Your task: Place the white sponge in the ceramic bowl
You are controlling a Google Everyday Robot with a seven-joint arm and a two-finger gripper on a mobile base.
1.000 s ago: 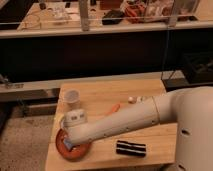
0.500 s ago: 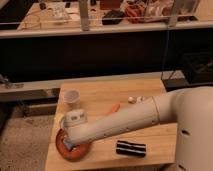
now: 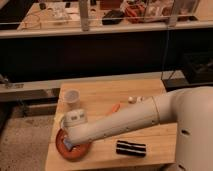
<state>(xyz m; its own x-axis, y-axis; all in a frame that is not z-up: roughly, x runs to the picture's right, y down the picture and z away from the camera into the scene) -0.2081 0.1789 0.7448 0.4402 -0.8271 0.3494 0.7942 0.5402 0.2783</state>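
Reddish-orange bowl [image 3: 85,152] low on the wooden surface [image 3: 150,135], near its left edge. Right over the bowl, the tool [image 3: 71,141] at the end of the white arm [image 3: 125,122]; part open, cannot tell whether gripping. Pale patch under it inside the bowl, maybe the white sponge [image 3: 67,145]; not certain. Right of the bowl, a black striped block [image 3: 131,148]. Beyond the bowl, an orange piece [image 3: 115,107], then a white cup [image 3: 71,98].
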